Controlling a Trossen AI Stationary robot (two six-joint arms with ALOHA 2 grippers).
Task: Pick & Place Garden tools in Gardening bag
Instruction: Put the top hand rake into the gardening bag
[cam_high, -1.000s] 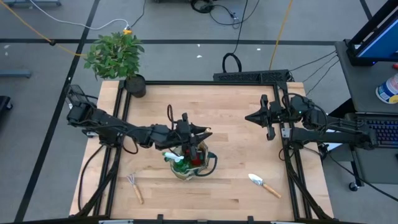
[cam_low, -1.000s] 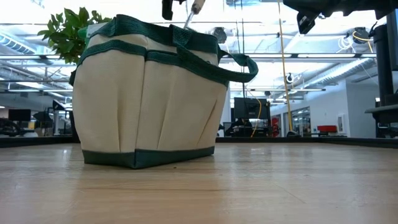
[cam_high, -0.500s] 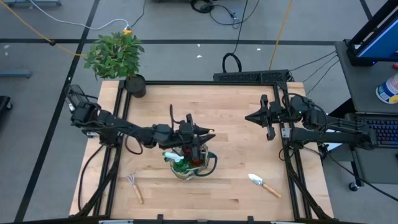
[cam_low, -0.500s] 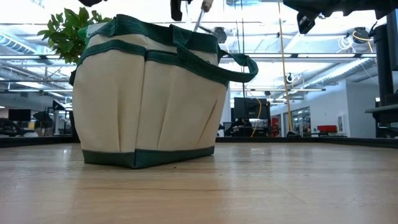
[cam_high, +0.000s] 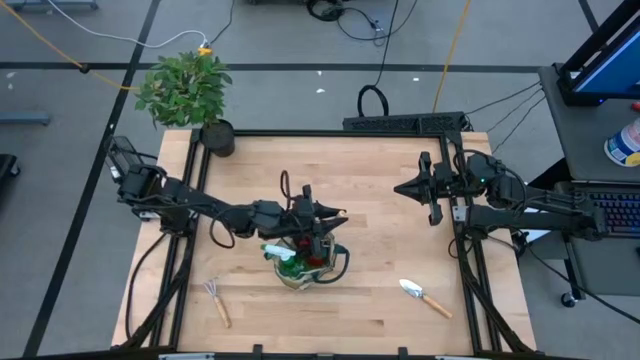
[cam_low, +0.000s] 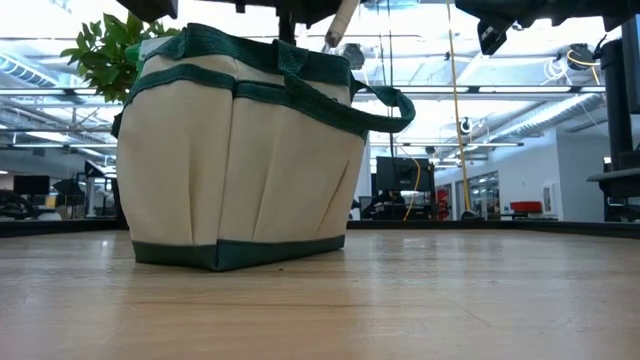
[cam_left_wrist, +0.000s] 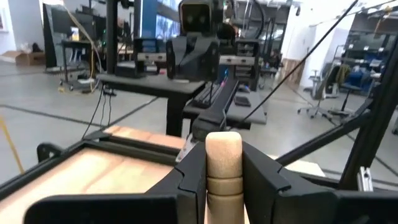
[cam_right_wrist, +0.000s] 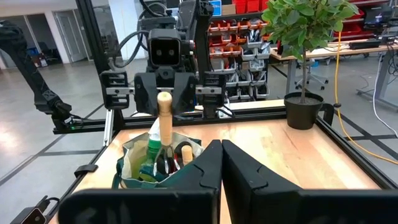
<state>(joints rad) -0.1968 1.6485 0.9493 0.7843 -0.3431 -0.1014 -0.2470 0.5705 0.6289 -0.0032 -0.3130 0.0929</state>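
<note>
- Since the earlier frames, the left gripper (cam_high: 312, 222) has been carried slightly rightward over the gardening bag (cam_high: 308, 262), and in the low view the wooden handle (cam_low: 340, 22) it carries now sits lower and more tilted above the bag's rim.
- A wooden-handled tool is clamped between the left gripper's fingers (cam_left_wrist: 191, 180), the rounded handle end (cam_left_wrist: 223, 163) standing up between them.
- The tool's long axis is held near upright, handle uppermost and the working end pointing down into the bag; this seems chosen so that the tool slides into the open mouth.
- The working end shows metal prongs at the bag's mouth, so it is a fork-like tool.
- Already standing in the bag, near the table's middle, are a green spray bottle (cam_right_wrist: 151, 155) and other tools.
- A rake (cam_high: 217, 300) lies near-left of the bag, and a trowel (cam_high: 424, 296) near-right, both well apart from it.
- The right gripper (cam_high: 412, 187) waits at the far right, its fingers pressed together on nothing.
</note>
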